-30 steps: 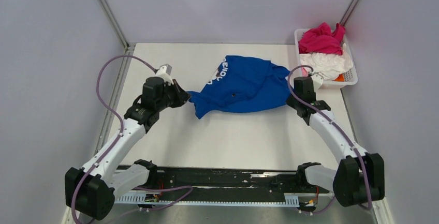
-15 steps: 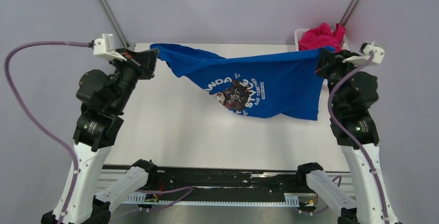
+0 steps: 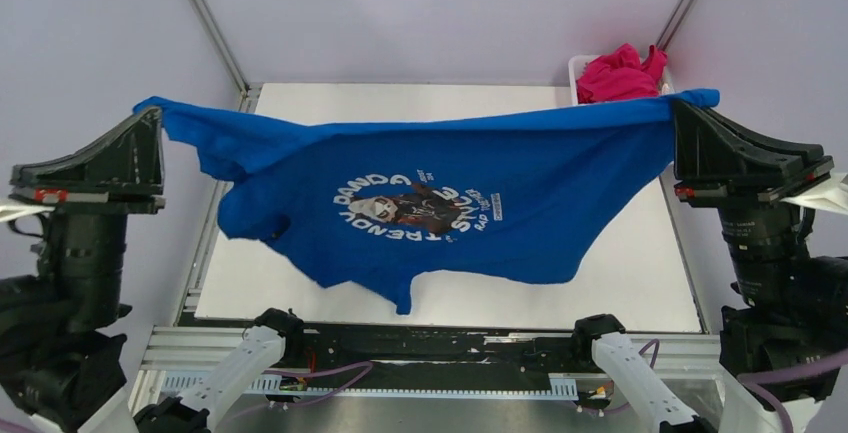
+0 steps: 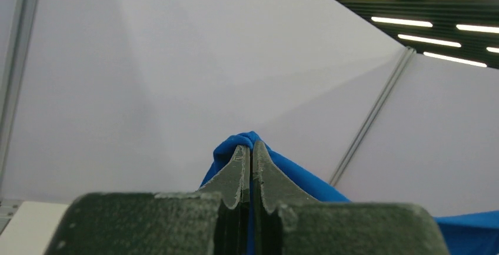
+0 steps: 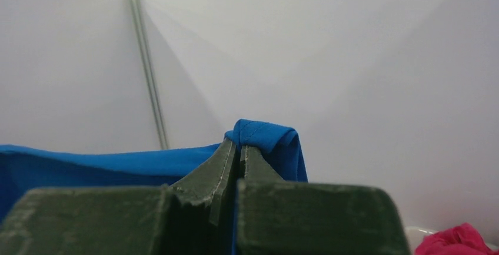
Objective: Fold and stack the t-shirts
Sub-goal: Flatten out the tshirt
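blue t-shirt [image 3: 450, 203]: hangs spread across mid-frame above the table [image 3: 640, 273], top edge pulled taut from left to right, round print facing the overhead camera; lower edge sags, cloth bunched at the left.
left gripper [image 3: 155, 115]: upper left, clenched on the shirt's left corner; a blue fold pokes past the tips in its wrist view.
right gripper [image 3: 682, 105]: upper right, clamped on the right corner.
pink t-shirt [image 3: 620, 73]: crumpled in the basket [image 3: 577, 63], upper right, just behind the taut edge.
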Controlling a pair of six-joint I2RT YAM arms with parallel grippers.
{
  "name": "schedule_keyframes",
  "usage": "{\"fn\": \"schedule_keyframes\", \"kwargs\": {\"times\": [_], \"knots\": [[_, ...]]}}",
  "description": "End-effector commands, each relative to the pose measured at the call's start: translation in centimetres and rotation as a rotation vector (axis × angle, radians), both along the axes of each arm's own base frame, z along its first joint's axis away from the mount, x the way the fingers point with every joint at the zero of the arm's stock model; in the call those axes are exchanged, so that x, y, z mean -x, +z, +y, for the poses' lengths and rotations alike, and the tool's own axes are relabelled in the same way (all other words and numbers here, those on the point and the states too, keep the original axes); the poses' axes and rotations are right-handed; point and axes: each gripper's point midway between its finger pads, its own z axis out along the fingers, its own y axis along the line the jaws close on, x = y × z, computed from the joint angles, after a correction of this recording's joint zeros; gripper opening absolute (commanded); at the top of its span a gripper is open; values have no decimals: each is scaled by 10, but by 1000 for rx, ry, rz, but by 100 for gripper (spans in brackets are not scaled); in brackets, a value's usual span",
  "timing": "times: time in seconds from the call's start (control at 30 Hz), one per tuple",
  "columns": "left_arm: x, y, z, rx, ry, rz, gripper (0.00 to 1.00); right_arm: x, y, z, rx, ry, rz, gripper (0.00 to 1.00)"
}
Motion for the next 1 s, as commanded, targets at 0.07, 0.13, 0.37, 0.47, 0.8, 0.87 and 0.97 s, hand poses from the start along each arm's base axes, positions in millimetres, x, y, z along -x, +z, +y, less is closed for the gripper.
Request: {"fn": "schedule_keyframes", "kwargs": {"times": [0.07, 0.13, 0.37, 0.47, 0.8, 0.87, 0.97], "knots": [[50, 26, 23, -14, 46, -105, 0, 50, 13, 29, 101, 188, -60, 0], [70, 36, 24, -30, 27, -160, 0, 63, 16, 33, 113, 226, -73, 0], [105, 48, 29, -53, 100, -233, 0, 73, 12, 31, 88, 234, -69, 0], [100, 47, 27, -62, 158, -222, 0, 69, 8, 31, 78, 237, -55, 0], [-87, -23, 14, -76, 222, 168, 0, -56, -68, 1, -95, -13, 222, 0], [-134, -54, 10, -85, 236, 254, 0, -97, -106, -11, -139, -115, 318, 0], [-204, -109, 4, -119, 257, 378, 0, -152, -166, -22, -162, -238, 470, 0]]}}
